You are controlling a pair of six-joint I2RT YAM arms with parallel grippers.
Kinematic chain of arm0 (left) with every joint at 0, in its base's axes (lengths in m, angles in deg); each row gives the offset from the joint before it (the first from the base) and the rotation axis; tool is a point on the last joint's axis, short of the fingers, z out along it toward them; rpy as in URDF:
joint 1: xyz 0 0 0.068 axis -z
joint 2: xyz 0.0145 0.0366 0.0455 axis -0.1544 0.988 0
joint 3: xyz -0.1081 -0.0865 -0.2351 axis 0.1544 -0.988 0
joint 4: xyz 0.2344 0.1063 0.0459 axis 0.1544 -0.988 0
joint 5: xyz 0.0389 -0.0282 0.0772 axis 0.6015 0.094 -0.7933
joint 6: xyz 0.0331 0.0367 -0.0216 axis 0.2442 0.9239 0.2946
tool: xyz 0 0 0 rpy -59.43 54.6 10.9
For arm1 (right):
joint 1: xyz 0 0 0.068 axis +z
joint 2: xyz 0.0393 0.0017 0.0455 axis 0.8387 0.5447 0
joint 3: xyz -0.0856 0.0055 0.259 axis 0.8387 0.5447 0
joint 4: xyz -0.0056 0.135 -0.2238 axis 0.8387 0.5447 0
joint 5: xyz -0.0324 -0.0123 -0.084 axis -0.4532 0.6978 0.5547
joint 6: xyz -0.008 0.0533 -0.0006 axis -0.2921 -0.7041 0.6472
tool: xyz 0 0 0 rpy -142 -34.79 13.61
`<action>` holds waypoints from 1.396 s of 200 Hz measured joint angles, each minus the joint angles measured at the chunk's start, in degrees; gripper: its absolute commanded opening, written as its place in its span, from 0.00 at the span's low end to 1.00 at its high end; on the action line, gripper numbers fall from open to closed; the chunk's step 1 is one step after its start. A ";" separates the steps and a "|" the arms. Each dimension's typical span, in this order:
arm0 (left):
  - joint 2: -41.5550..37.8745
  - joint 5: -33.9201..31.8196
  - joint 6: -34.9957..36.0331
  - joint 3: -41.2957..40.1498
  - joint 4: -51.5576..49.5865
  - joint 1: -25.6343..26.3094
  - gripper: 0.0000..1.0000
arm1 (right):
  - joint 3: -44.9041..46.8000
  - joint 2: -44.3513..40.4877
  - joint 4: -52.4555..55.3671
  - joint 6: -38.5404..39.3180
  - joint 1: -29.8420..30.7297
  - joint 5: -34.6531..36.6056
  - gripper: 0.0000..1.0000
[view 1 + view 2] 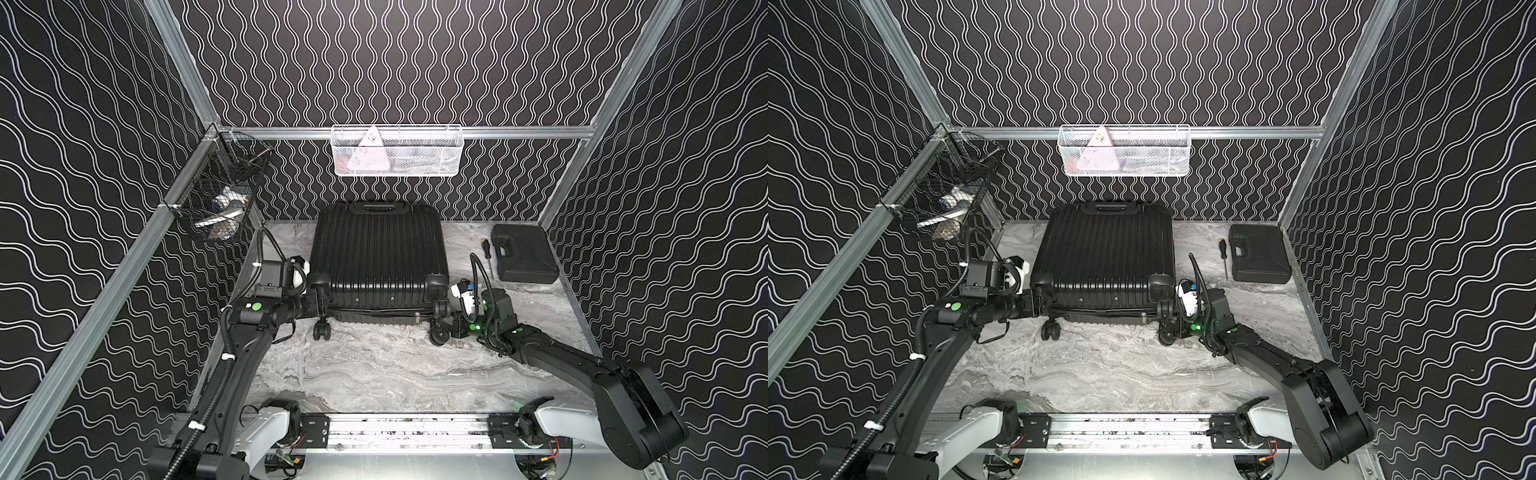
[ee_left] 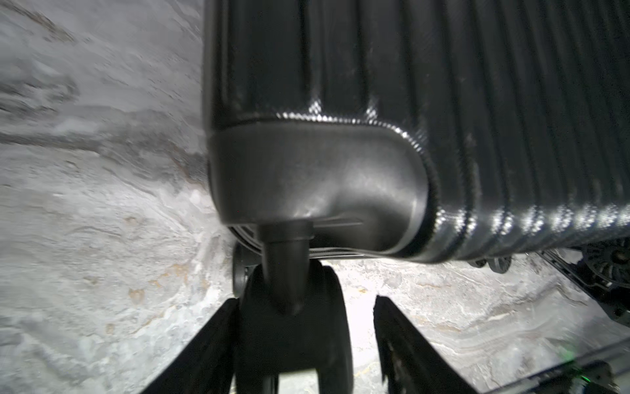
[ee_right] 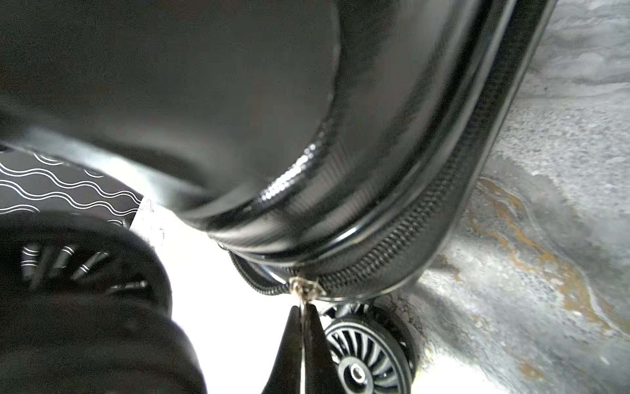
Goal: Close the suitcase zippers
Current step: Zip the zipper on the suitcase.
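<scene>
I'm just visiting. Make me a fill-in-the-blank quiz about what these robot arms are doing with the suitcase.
The right gripper is shut on the zipper's ____.
The left gripper, open, straddles a suitcase ____.
The ____ lies between suitcase and tool case.
Missing: pull; wheel; screwdriver.

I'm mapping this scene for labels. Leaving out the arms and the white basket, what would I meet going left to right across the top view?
Black wire basket hung on the rail → large black ribbed hard-shell suitcase → slim dark-handled screwdriver → flat black plastic tool case.
</scene>
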 measured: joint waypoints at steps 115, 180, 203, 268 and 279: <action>6.86 -0.79 5.70 2.73 -2.91 1.75 0.59 | -0.46 0.39 0.44 0.20 -0.04 -1.05 0.00; 4.72 -2.56 1.75 -0.09 -0.44 2.51 0.32 | -0.46 -0.31 1.40 -0.48 -0.13 -1.88 0.00; 3.17 -2.64 0.07 -1.95 1.70 2.62 0.27 | -0.46 0.17 1.05 -0.68 -0.17 -3.48 0.00; 0.07 -5.14 -3.72 -3.80 2.75 2.95 0.20 | 0.04 0.31 0.76 -2.64 -0.22 -10.40 0.00; -0.02 -5.33 -3.93 -3.93 2.84 2.95 0.19 | 0.44 0.70 -0.33 -3.50 -0.24 -11.43 0.00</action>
